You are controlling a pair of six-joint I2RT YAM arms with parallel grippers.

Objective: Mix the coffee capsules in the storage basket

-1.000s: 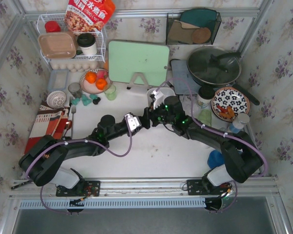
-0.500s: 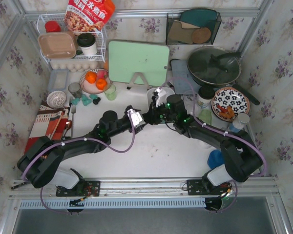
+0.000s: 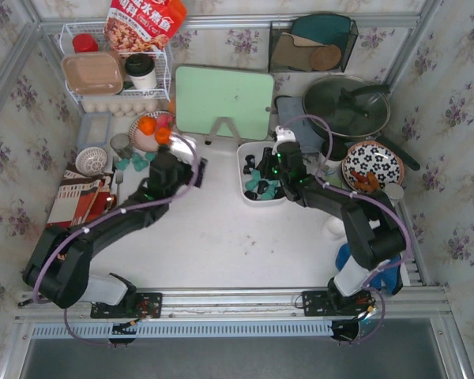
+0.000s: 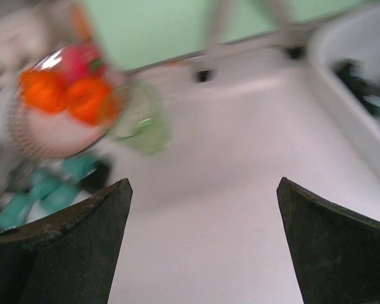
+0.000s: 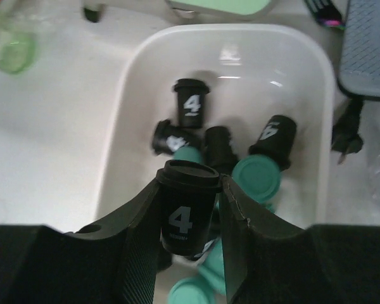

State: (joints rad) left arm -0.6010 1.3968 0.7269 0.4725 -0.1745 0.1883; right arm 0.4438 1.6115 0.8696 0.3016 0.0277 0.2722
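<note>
Top external shows me the storage basket (image 3: 242,174) mid-surface, with coffee capsules (image 3: 257,188) inside. Left wrist: my left pincer (image 4: 202,190) is spread wide and empty; it could bump the green cup (image 4: 139,120) nearby. Right wrist: my right pincer (image 5: 191,187) pinches a black capsule (image 5: 189,221) over the basket; it might slip and bounce out.

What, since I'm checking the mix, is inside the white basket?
Black and teal coffee capsules, jumbled. The right claw grips one black capsule, covering those beneath.

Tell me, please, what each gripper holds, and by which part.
The right gripper clamps a black capsule by its sides, below the rim; the left gripper holds nothing.
</note>
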